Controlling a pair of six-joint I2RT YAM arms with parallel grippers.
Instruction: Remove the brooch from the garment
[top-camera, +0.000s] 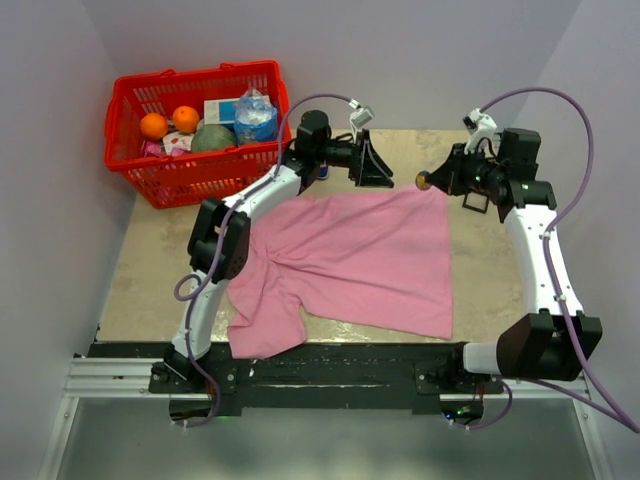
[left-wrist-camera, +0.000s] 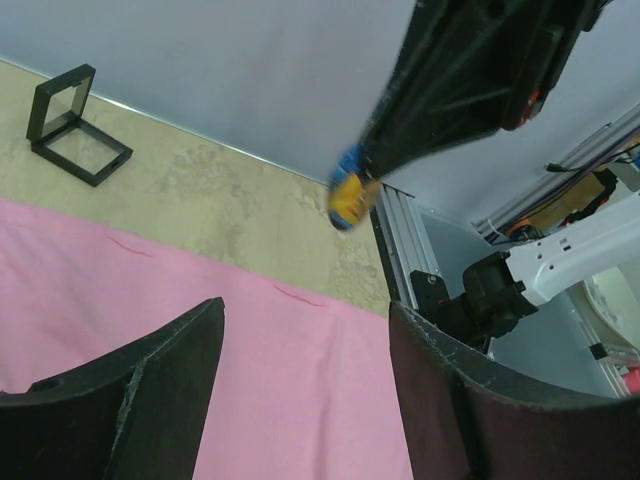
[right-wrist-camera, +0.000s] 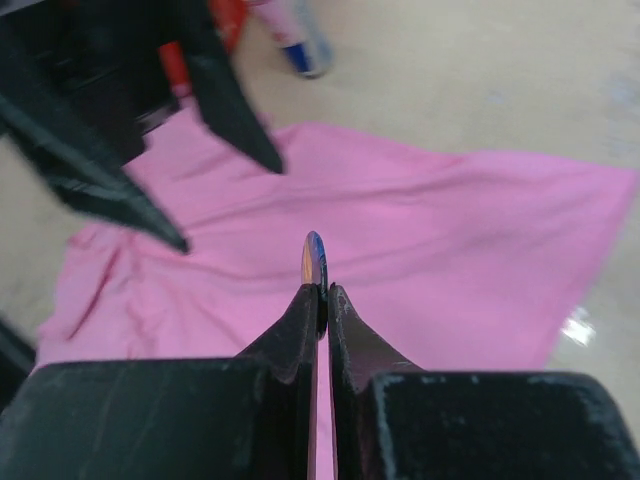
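Room: pale lilac walls on three sides, with a beige stone-patterned table between them.
Far left corner: a red plastic basket sits at the table's back edge. It holds two oranges, a green round fruit, a clear bottle and some packets.
Left arm: it reaches from the near edge across the cloth's left side to the back of the table.
Left gripper: the fingers stand wide apart with nothing between them. It hangs over the cloth's far edge and faces the other arm. Its own camera shows pink cloth and bare table in the gap.
Black frame cube: it stands on bare table just past the cloth's right edge and does not touch it.
Drink can: blurred, on the table beyond the cloth's far edge.
Garment: the pink shirt lies spread and wrinkled across the middle of the table. Its left part is bunched toward the near edge, and its right side lies flatter.
Brooch: a small round disc, blue and yellow on the face the left wrist camera catches and edge-on to the right wrist camera. It is up in the air between the two grippers, by the shirt's far right corner and clear of the cloth.
Right gripper: the fingers are pressed together on the brooch's lower edge, and the disc sticks out past the tips.
Right arm: it rises from the near right corner and bends inward toward the middle.
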